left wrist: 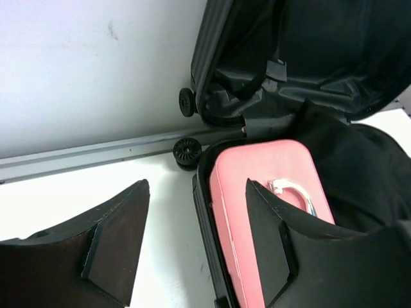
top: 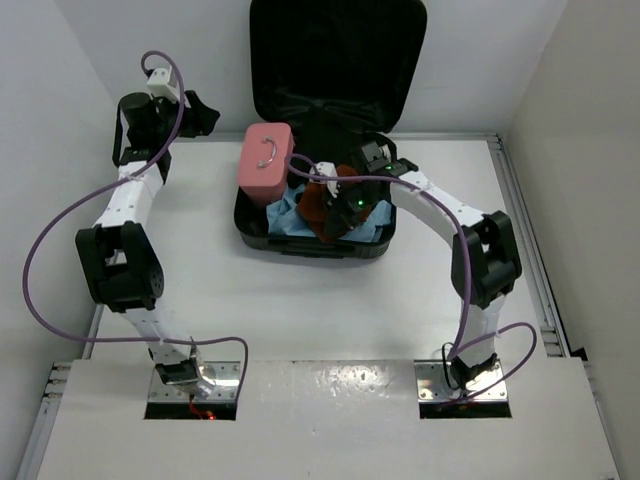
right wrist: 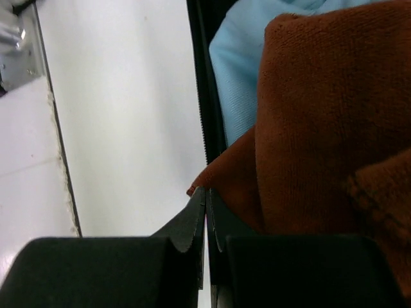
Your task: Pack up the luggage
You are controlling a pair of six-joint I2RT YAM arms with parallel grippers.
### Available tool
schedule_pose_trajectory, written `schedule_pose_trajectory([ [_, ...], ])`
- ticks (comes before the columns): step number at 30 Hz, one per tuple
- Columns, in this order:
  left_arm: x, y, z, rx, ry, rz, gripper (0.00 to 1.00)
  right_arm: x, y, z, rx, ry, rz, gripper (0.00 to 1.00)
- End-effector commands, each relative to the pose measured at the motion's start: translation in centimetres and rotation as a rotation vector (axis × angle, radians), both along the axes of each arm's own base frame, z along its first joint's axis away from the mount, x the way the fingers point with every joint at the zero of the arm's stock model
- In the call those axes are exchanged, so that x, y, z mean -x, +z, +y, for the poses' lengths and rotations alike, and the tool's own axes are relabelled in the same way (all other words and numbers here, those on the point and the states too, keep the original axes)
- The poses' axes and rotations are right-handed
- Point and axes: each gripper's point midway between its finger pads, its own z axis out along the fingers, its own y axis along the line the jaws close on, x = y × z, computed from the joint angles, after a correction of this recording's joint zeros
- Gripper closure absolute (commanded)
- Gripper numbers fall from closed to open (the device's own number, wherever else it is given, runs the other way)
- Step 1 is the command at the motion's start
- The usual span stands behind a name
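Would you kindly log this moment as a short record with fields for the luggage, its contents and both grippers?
luggage: open on the table, lid raised at the back
contents: pink case at the left end, light blue cloth, rust-brown cloth on top
left gripper: open, empty, off the luggage's left side
right gripper: shut at the rust-brown cloth's edge, grip unconfirmed

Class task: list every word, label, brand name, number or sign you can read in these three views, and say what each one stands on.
No text can be read in any view.
The luggage, the pink case, the brown cloth and the blue cloth show no visible writing, logo or number.
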Motion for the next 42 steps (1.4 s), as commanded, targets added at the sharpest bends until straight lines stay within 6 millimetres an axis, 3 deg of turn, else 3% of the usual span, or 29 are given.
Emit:
schedule_pose_trajectory([
  [1,2.2,5.1,-0.1,-0.061,-0.017,-0.128,0.34,-0.8,1.0,0.1,0.026,0.052,-0.077,1.0],
  [5,2.2,4.9,0.5,-0.071,0.001,-0.131,0.32,-1.3,-1.4,-0.5,0.098,0.062,-0.088,1.0],
  [7,1.8,4.7,0.6,-0.07,0.001,-0.128,0.32,-2.6,-3.2,-1.3,0.167,0.02,-0.138,1.0],
  [9,1.6,4.7,0.8,-0.062,0.01,-0.126,0.32,-4.1,-3.9,-1.5,0.184,-0.026,-0.206,1.0],
  [10,1.2,4.7,0.8,-0.062,0.011,-0.126,0.32,-5.9,-4.0,-1.8,0.209,-0.076,-0.276,1.0],
  [16,-0.2,3.2,1.2,-0.047,0.02,-0.087,0.3,-9.6,-5.8,-3.1,0.296,-0.202,-0.385,1.0],
  [17,-0.2,3.6,1.3,-0.039,0.029,-0.087,0.28,-10.0,-6.0,-3.4,0.311,-0.205,-0.41,1.0],
  [19,-0.9,2.0,1.4,-0.024,0.029,-0.054,0.27,-9.8,-6.7,-3.4,0.324,-0.186,-0.422,1.0],
  [21,-1.2,2.1,1.5,-0.015,0.039,-0.053,0.25,-9.5,-6.7,-3.3,0.305,-0.177,-0.429,1.0],
  [24,-2.2,1.3,1.6,0.005,0.04,-0.037,0.25,-8.4,-3.9,-2.6,0.225,-0.169,-0.412,0.95],
  [25,-2.2,2.3,1.6,0.014,0.041,-0.053,0.25,-8.5,-0.1,-1.8,0.146,-0.185,-0.436,0.94],
  [26,-2.6,1.7,1.6,0.016,0.041,-0.038,0.25,-7.6,0.7,-1.6,0.108,-0.171,-0.398,0.92],
  [27,-3.1,1.1,1.7,0.029,0.042,-0.025,0.25,-7.4,3.6,-1.3,0.062,-0.166,-0.434,0.92],
  [30,-3.7,1.9,1.0,0.046,0.021,-0.04,0.25,-5.1,5.9,-0.9,-0.016,-0.102,-0.415,0.89],
  [32,-3.9,2.1,0.9,0.045,0.012,-0.05,0.25,-4.5,8.5,-1.4,-0.069,-0.096,-0.451,0.86],
  [33,-3.9,2.1,0.3,0.045,0.003,-0.05,0.25,-4.1,8.5,-1.4,-0.083,-0.093,-0.45,0.86],
  [34,-3.9,2.4,0.3,0.043,0.002,-0.065,0.25,-3.6,10.2,-1.7,-0.112,-0.101,-0.473,0.86],
  [35,-4.0,2.6,0.3,0.041,0.002,-0.074,0.25,-3.5,10.7,-1.8,-0.126,-0.105,-0.477,0.86],
  [38,-4.9,3.1,0.0,0.051,0.002,-0.098,0.25,-4.7,13.6,-2.7,-0.206,-0.228,-0.493,0.84],
  [40,-5.7,3.4,0.3,0.101,0.025,-0.103,0.25,-8.4,15.6,-5.2,-0.276,-0.464,-0.519,0.84],
  [41,-6.2,4.5,0.4,0.126,0.033,-0.125,0.25,-10.1,16.8,-6.0,-0.308,-0.523,-0.575,0.83],
  [42,-7.4,3.5,0.5,0.161,0.033,-0.117,0.3,-12.5,17.4,-8.3,-0.324,-0.661,-0.587,0.83],
])
